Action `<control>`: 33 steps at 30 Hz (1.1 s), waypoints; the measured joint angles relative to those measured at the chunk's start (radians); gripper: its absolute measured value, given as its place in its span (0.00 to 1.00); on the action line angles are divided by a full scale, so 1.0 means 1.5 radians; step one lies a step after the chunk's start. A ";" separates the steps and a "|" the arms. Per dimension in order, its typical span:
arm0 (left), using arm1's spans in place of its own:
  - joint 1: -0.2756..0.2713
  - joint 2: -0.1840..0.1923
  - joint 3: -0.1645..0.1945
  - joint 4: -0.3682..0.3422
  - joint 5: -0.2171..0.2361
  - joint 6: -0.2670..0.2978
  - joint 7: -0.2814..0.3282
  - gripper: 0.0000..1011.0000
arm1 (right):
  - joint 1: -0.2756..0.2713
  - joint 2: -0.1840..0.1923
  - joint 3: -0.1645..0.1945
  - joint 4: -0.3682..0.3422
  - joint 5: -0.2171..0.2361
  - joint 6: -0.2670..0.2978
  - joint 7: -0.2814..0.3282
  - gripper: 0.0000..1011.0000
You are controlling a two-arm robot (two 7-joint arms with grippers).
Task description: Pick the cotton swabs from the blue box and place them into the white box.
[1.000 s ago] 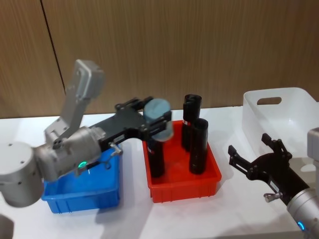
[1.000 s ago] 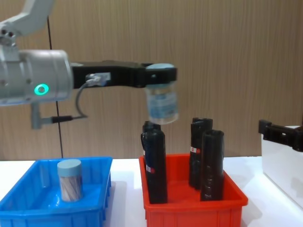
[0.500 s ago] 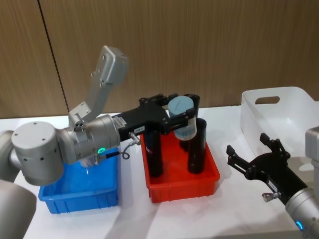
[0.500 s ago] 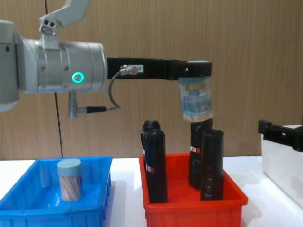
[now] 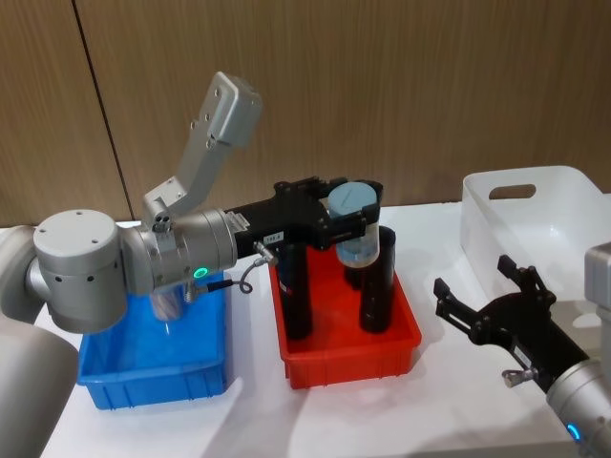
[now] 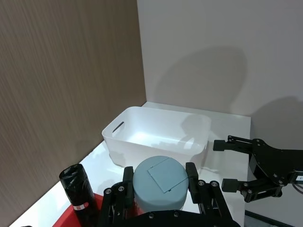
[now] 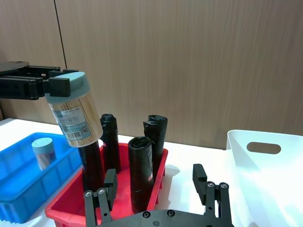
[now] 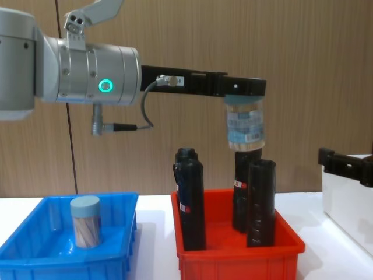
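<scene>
My left gripper is shut on a clear cotton swab jar with a grey-blue lid. The jar hangs above the black cylinders at the back of the red bin and shows again as the held jar and as the jar's lid. A second swab jar stands upright in the blue box. The white box sits at the far right with nothing visible inside. My right gripper hovers open in front of the white box, to the right of the red bin.
The red bin between the two boxes holds tall black cylinders, and the held jar is just above one of them. A wood-panelled wall stands behind the table. White tabletop lies bare in front of the bins.
The left arm has carried the jar to the right, from above the red bin's left side to above its back-right cylinders. The right gripper has stayed in place.
</scene>
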 joint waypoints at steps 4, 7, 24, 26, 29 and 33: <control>-0.006 -0.001 0.001 0.003 0.003 0.009 -0.002 0.66 | 0.000 0.000 0.000 0.000 0.000 0.000 0.000 0.99; -0.009 -0.002 0.001 0.005 0.005 0.013 -0.003 0.66 | 0.000 0.000 0.000 0.000 0.000 0.000 0.000 0.99; -0.017 -0.003 0.003 0.009 0.009 0.024 -0.005 0.66 | 0.008 0.002 0.000 0.001 -0.014 0.007 0.023 0.99; -0.018 -0.003 0.003 0.010 0.009 0.025 -0.005 0.66 | 0.012 0.003 0.000 0.002 -0.020 0.011 0.035 0.99; -0.018 -0.004 0.003 0.010 0.010 0.025 -0.005 0.66 | 0.020 0.004 -0.001 0.004 -0.028 0.016 0.054 0.99; -0.019 -0.004 0.003 0.010 0.010 0.026 -0.006 0.66 | 0.032 0.004 -0.001 0.007 -0.038 0.023 0.081 0.99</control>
